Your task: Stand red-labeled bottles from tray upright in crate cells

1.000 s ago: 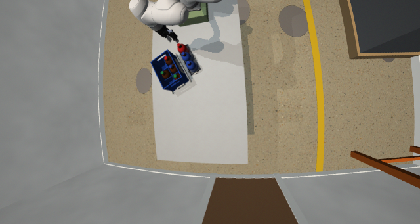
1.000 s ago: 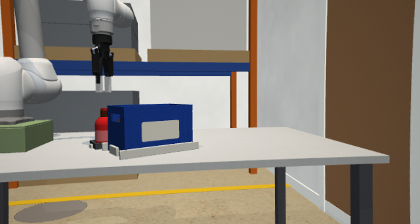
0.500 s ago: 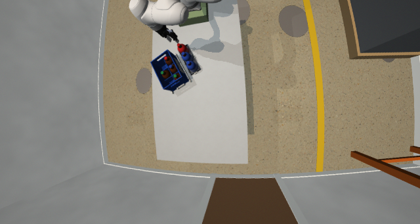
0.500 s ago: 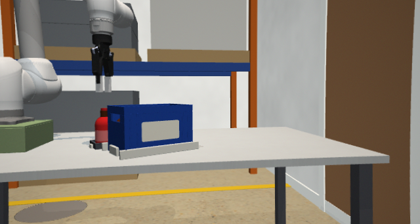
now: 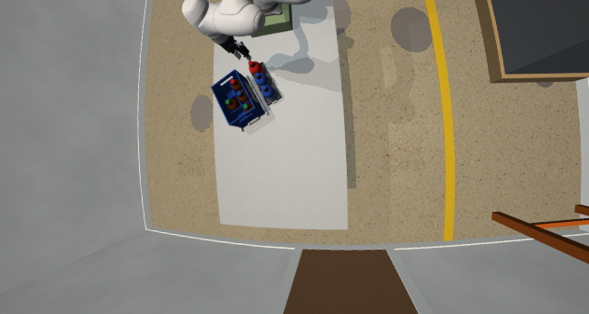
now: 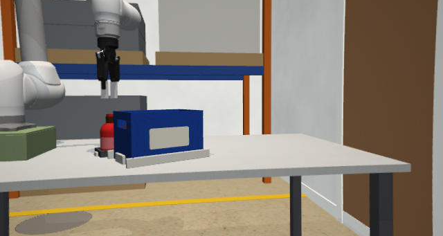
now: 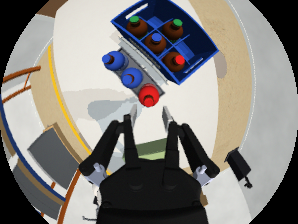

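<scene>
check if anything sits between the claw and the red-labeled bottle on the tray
Nothing visible does. The claw hangs open, holding nothing, above the red-labeled bottle, with only open air between them. The blue-labeled bottles stand further along the tray, off that path.

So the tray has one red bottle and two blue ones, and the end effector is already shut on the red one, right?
Not quite. The tray does hold one red bottle and two blue bottles, but the end effector is open and empty, hanging well above the red one. The exterior view shows the gap.
</scene>
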Robot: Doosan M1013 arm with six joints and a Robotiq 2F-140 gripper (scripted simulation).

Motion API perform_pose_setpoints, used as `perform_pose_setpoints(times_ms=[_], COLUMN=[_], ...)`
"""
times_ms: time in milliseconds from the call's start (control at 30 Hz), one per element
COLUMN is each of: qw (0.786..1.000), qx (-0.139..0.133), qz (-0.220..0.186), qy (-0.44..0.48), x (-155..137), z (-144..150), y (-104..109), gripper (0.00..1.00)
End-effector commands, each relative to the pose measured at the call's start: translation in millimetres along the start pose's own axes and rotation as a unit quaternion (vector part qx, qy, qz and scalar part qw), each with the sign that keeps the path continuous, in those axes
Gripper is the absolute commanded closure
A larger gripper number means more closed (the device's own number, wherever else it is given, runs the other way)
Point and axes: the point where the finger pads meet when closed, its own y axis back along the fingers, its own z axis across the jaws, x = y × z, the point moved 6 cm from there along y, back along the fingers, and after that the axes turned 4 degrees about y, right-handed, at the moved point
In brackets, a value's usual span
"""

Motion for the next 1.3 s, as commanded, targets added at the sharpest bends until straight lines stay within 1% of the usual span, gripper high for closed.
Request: perform_pose_setpoints(times_ms=[0, 233, 733, 1267], qw=[1.0, 1.0, 1.0, 1.0], qx=[0.0, 0.0, 0.0, 0.0], qz=[0.0, 0.0, 0.0, 0.0], qy=[0.0, 0.0, 0.0, 0.0], x=[0.0, 0.0, 0.0, 0.0], z=[-0.1, -0.2, -0.8, -1.2], y=[-1.9, -7.5, -28.2, -39.9], gripper=[0.62, 0.62, 0.62, 0.62])
